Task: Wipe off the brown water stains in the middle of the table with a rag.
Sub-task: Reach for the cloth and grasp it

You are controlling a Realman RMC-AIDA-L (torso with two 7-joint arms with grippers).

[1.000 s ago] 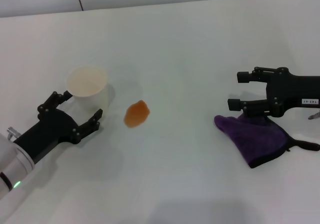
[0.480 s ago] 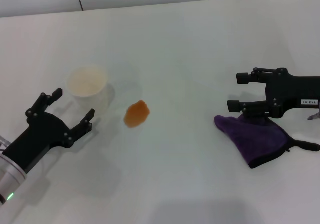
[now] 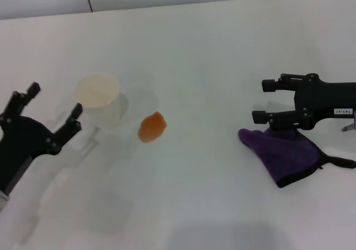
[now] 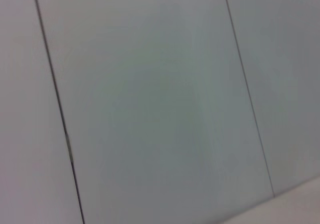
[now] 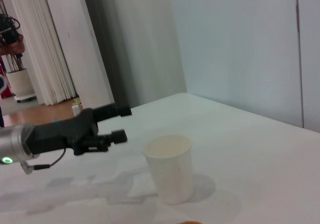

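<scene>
The brown water stain (image 3: 152, 126) is a small orange-brown blotch on the white table (image 3: 200, 194), just right of a white paper cup (image 3: 100, 97). The purple rag (image 3: 289, 152) lies flat at the right, its black loop trailing toward the table's right side. My right gripper (image 3: 261, 101) hovers open and empty over the rag's far edge, fingers pointing toward the stain. My left gripper (image 3: 55, 98) is open and empty, raised to the left of the cup and apart from it. In the right wrist view it (image 5: 123, 124) shows beyond the cup (image 5: 170, 169).
The paper cup stands upright close to the stain. A panelled wall (image 4: 150, 109) fills the left wrist view. White tabletop stretches between the stain and the rag.
My left gripper has drawn back from the cup toward the left and lifted, staying open. The right gripper, rag, cup and stain have not moved.
</scene>
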